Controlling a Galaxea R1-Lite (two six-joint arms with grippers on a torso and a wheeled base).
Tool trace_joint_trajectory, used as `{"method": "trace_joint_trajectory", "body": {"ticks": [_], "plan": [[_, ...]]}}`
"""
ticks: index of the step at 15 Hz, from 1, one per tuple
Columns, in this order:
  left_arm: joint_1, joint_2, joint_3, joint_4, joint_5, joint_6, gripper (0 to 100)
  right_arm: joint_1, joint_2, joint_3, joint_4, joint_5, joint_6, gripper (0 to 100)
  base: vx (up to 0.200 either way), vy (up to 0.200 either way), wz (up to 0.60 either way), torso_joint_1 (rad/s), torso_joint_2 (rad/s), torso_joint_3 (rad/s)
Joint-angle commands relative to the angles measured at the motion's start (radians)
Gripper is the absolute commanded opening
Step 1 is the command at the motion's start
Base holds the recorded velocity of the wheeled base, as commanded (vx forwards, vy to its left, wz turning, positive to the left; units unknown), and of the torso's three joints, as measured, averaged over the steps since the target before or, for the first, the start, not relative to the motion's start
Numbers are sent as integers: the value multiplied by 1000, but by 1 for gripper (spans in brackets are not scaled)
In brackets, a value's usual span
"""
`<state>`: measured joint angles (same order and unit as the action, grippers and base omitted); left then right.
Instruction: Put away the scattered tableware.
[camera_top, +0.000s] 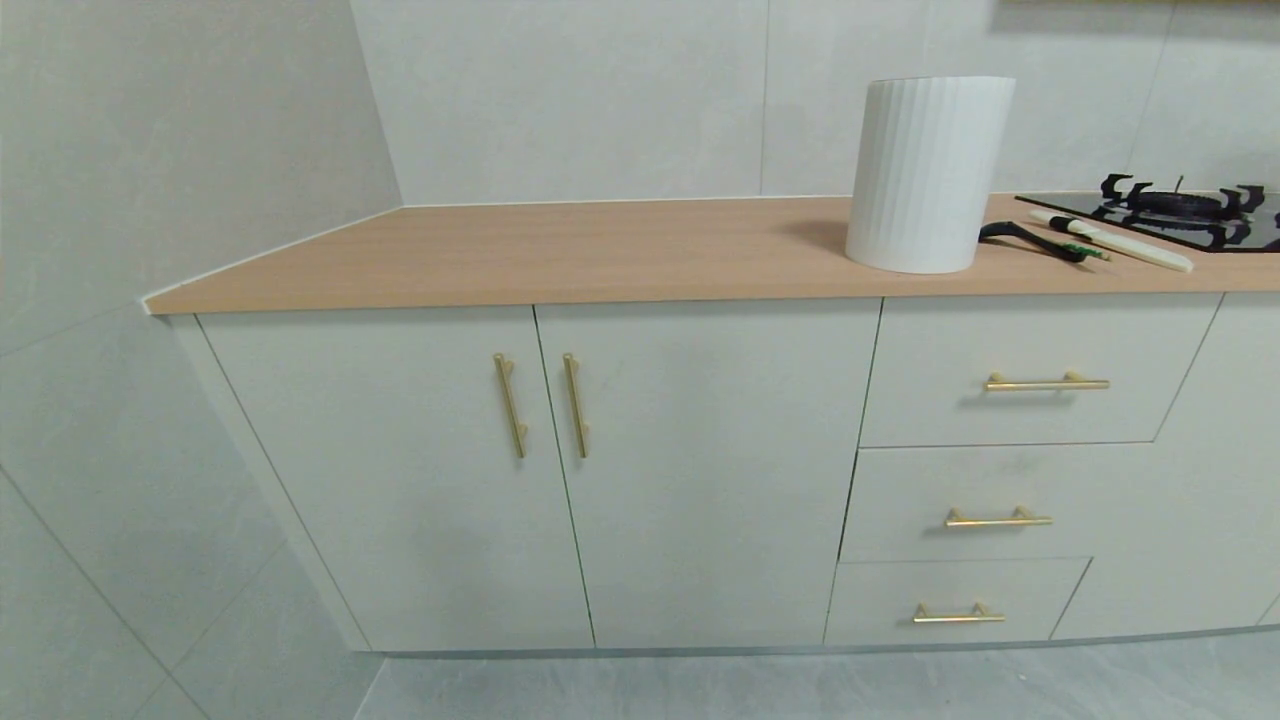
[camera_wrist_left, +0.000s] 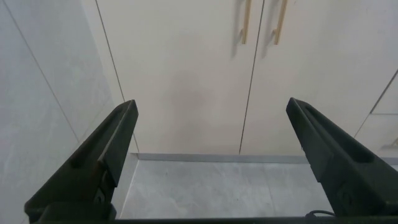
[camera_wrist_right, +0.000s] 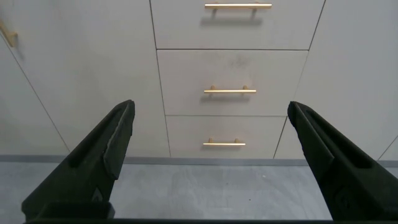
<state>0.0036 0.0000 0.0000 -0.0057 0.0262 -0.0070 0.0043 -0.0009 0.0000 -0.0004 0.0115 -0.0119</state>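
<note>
1. reaching the tableware is the step in hand, by my judgement: a black-handled utensil (camera_top: 1030, 240) and a pale stick-like utensil (camera_top: 1110, 240) lie on the counter (camera_top: 550, 250) just beside the white ribbed holder (camera_top: 925, 175), on its side toward the hob (camera_top: 1180, 215).
2. the left end effector (camera_wrist_left: 211, 109) hangs in front of the 2 cabinet doors (camera_wrist_left: 186, 74), well above the floor (camera_wrist_left: 205, 186). its fingers are spread wide with nothing between them.
3. the right end effector (camera_wrist_right: 211, 107) faces the stack of 3 drawers (camera_wrist_right: 233, 81), at a similar height, spread wide and empty.
4. both sit below the counter, and the right arm is on the utensils' side, so it looks the better choice. it should lift clear of the counter's front edge before going in, so that a finger does not catch the edge or a drawer handle.
5. the utensils are thin and lie flat, so a grasp from above, fingers across the handle near its middle, should keep one from pivoting. i cannot tell whether the 2 touch or cross, so take 1 at a time.
6. the holder is tall and may tip if knocked. its inside is not visible, so approach from above it and lower the utensil in upright.
</note>
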Motion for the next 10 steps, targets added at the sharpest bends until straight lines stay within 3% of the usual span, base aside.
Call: {"method": "trace_joint_trajectory", "body": {"ticks": [1, 10], "plan": [[-1, 0, 0, 0, 0, -1, 100, 0, 1, 0, 0, 1, 0, 100, 0, -200, 0, 12, -2, -12], [-1, 0, 0, 0, 0, -1, 100, 0, 1, 0, 0, 1, 1, 100, 0, -200, 0, 2, 1, 2]]}}
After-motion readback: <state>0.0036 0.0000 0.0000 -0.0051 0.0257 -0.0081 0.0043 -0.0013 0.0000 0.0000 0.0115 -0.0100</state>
